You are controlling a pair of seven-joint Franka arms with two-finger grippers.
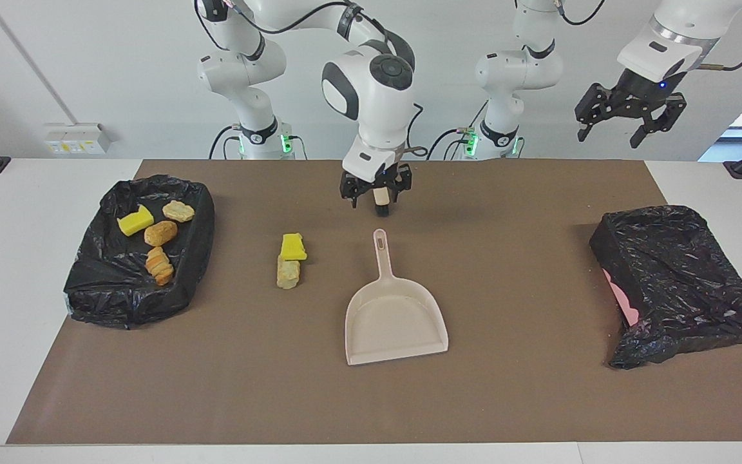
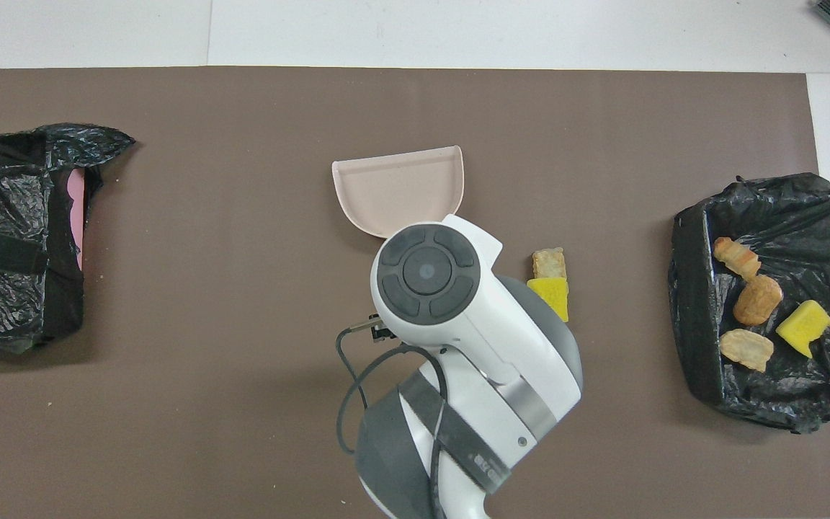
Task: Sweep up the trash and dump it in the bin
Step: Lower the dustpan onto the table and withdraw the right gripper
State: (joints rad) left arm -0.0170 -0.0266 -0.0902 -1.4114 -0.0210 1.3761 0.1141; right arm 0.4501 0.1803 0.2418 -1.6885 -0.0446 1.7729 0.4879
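A yellow sponge chunk (image 1: pixel 293 247) and a tan bread piece (image 1: pixel 288 272) lie touching on the brown mat, beside the beige dustpan (image 1: pixel 395 319); they also show in the overhead view, the sponge chunk (image 2: pixel 550 297) and the bread piece (image 2: pixel 549 262). The dustpan (image 2: pixel 397 191) lies flat with its handle toward the robots. My right gripper (image 1: pixel 377 201) hangs above the handle's end, open by a small beige piece that looks like the brush (image 1: pixel 381 195). Its arm hides this in the overhead view. My left gripper (image 1: pixel 630 125) waits open, high over the left arm's end.
A black-bagged bin (image 1: pixel 198 212) at the right arm's end holds a yellow sponge chunk (image 1: pixel 134 222) and three tan bread pieces (image 1: pixel 160 233). A second black-bagged bin (image 1: pixel 674 283) with a pink side lies at the left arm's end.
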